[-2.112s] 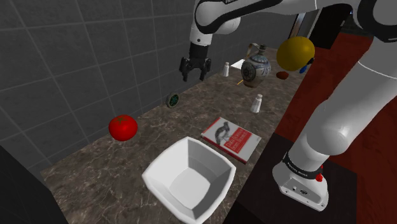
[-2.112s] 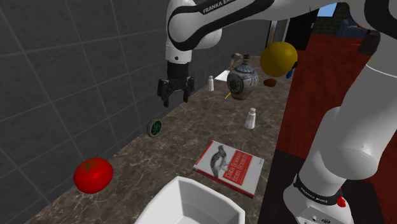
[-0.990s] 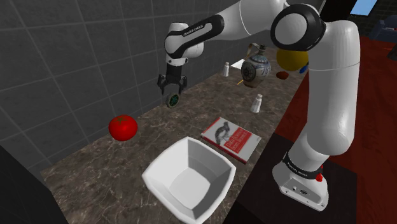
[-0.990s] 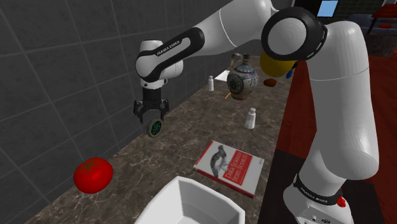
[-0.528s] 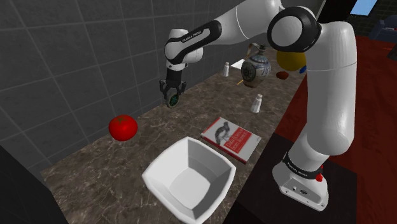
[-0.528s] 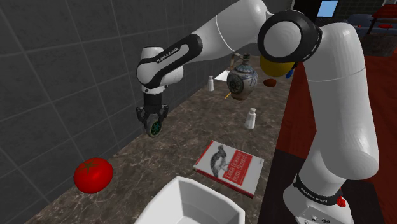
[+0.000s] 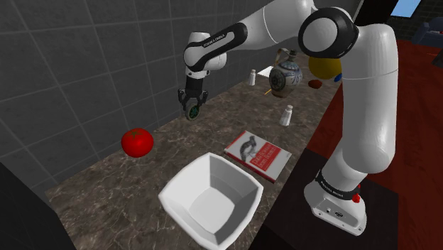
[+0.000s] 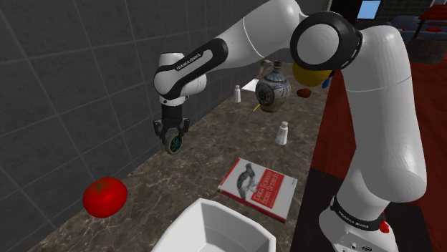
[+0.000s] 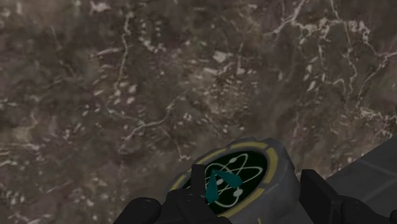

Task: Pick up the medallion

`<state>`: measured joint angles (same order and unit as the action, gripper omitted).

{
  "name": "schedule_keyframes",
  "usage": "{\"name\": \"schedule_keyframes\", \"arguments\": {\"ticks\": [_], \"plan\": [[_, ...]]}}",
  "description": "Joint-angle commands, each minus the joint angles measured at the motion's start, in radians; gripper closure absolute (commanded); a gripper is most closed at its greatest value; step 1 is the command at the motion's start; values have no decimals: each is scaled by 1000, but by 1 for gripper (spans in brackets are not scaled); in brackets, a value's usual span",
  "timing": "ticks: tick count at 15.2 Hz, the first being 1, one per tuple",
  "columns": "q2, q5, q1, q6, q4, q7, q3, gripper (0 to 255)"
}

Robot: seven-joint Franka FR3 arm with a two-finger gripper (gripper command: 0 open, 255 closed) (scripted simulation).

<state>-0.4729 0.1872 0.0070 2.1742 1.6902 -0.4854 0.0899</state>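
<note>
Gripper [image 8: 172,140] clasps medallion [image 9: 242,175] beside the wall [image 7: 85,78]; counter [image 7: 228,122] lies open toward the book [image 7: 258,155].

The medallion [image 9: 240,173] — a grey-rimmed disc with a gold ring and a dark green face bearing an atom-like emblem — sits tilted between the black fingers [image 9: 318,194] of the gripper [image 9: 232,207]. They seem to clasp its rim, though the contact itself is hard to make out. Beneath it spreads the brown marbled counter [image 9: 159,83]; a grey tiled wall [image 9: 372,168] lies just beside the medallion.
</note>
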Motion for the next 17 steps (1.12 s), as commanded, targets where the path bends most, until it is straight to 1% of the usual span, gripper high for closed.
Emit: {"name": "schedule_keyframes", "arguments": {"ticks": [1,15,17], "plan": [[5,0,1,-10,-4,-2,1,255],[76,-9,-1,-165,-89,-31,-1,255],[77,-9,-1,-167,-91,-31,-1,255]]}}
